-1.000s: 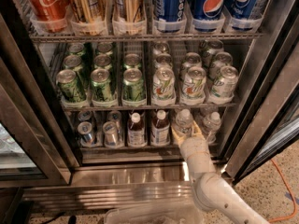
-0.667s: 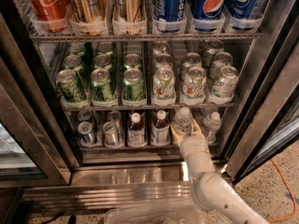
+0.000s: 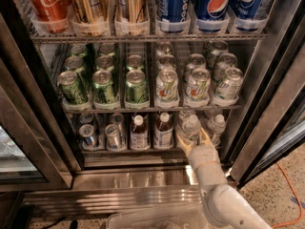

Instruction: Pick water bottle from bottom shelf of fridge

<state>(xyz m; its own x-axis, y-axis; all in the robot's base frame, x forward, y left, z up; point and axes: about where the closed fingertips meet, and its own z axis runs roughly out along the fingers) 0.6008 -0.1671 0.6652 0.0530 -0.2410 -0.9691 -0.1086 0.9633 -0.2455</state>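
The water bottle point(image 3: 191, 126), clear with a white cap, stands upright on the bottom shelf point(image 3: 133, 151) of the fridge point(image 3: 28, 128), right of centre. My gripper point(image 3: 194, 142) reaches into that shelf from below, right at the bottle's lower part and partly covering its base. My pale arm point(image 3: 209, 175) runs down to the lower right. A second clear bottle point(image 3: 217, 125) stands just right of the first.
Two white-capped bottles of brown drink point(image 3: 138, 132) stand left of the water bottle, with silver cans point(image 3: 88, 135) further left. Green and silver cans point(image 3: 105, 85) fill the rack above and red, gold and Pepsi cans point(image 3: 212, 4) the top. The open door frame point(image 3: 276, 104) is at right, a clear tub point(image 3: 152, 221) below.
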